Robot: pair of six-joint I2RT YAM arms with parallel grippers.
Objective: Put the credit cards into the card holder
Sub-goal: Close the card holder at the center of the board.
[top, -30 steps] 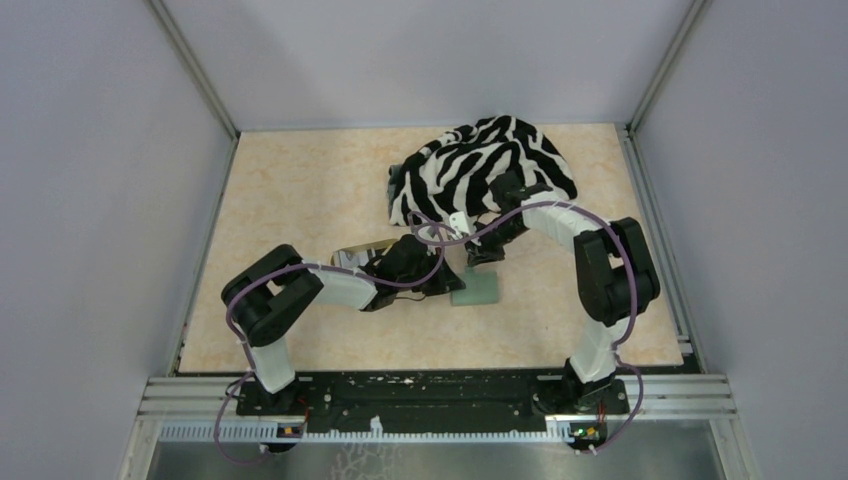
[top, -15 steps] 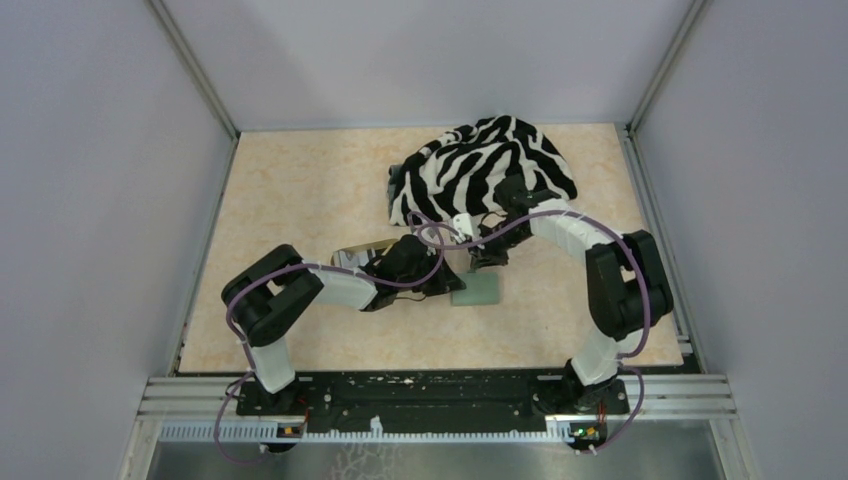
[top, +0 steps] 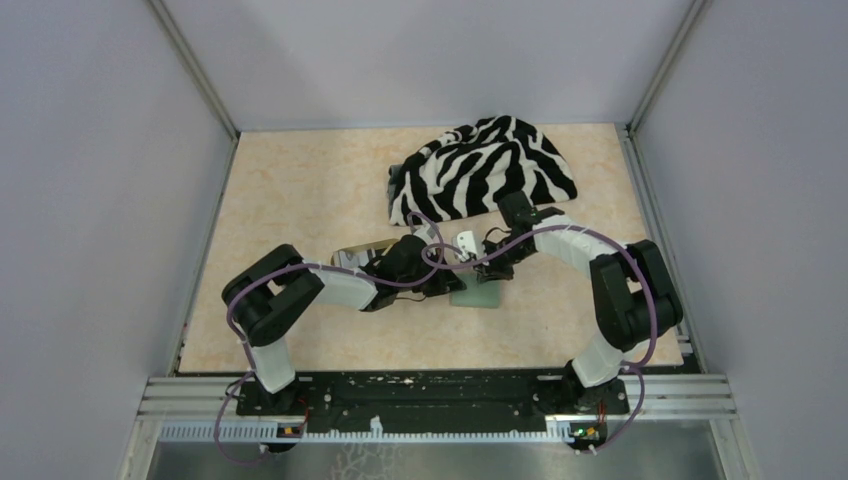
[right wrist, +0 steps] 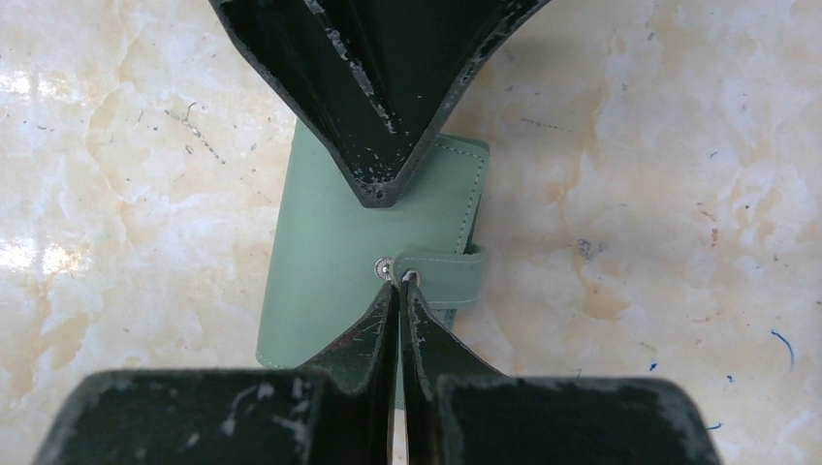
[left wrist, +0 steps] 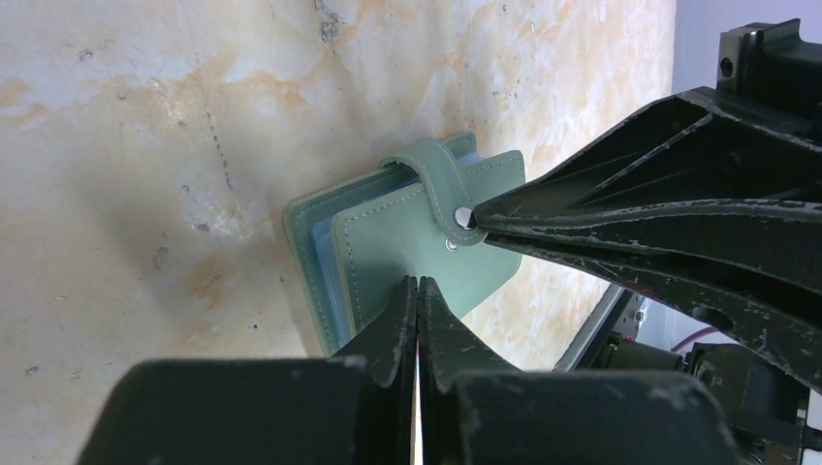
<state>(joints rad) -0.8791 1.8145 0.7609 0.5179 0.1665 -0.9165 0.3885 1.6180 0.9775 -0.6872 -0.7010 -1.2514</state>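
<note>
Marbled table (top: pixel 300 190) bears card holder (right wrist: pixel 315 262) beneath closed left gripper (left wrist: pixel 418 283) and right gripper (right wrist: pixel 398 289).

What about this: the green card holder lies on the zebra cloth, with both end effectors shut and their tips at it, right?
Wrong place. The top external view shows the card holder on the bare table, apart from the zebra cloth. The left end effector and the right end effector are both shut, tips at it.
</note>
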